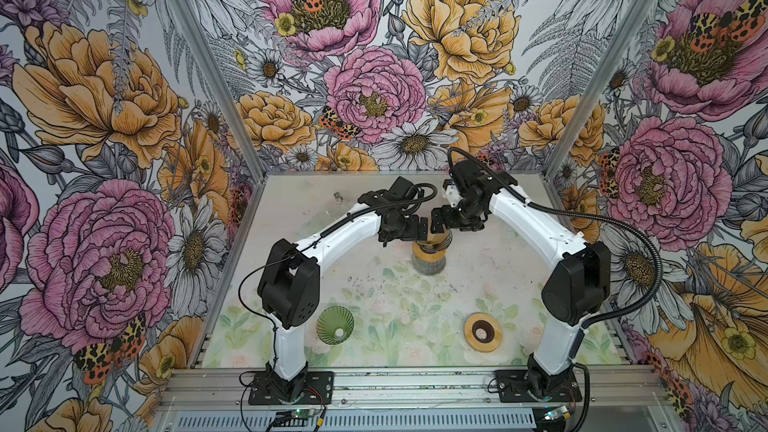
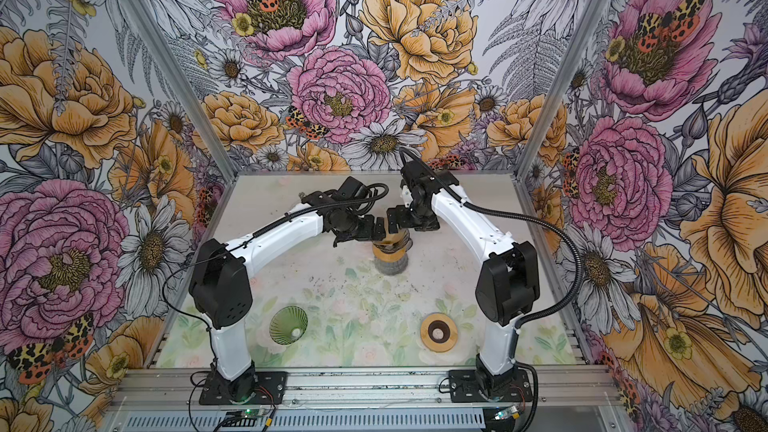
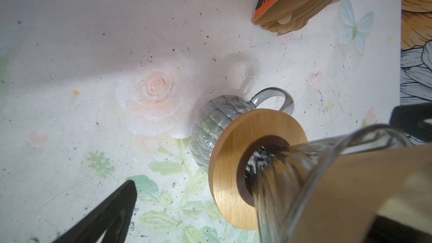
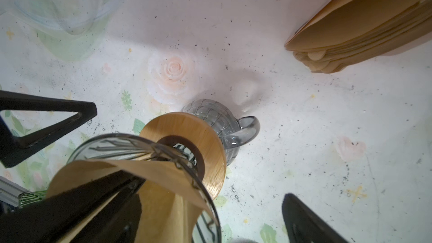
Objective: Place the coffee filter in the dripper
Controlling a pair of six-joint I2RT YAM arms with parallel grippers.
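Filter (image 4: 163,178) sits in dripper (image 4: 112,143); left tool (image 1: 417,231), right tool (image 1: 439,222) gape, empty (wrist views alone show spare filters (image 4: 362,31))

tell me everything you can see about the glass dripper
The dripper is a clear glass cone with dark ribs running down its inside wall. It stands upright near the middle of the table, its narrow end set through a round wooden collar that rests on top of a grey ribbed glass jug. A brown paper filter lies inside it, against the glass.
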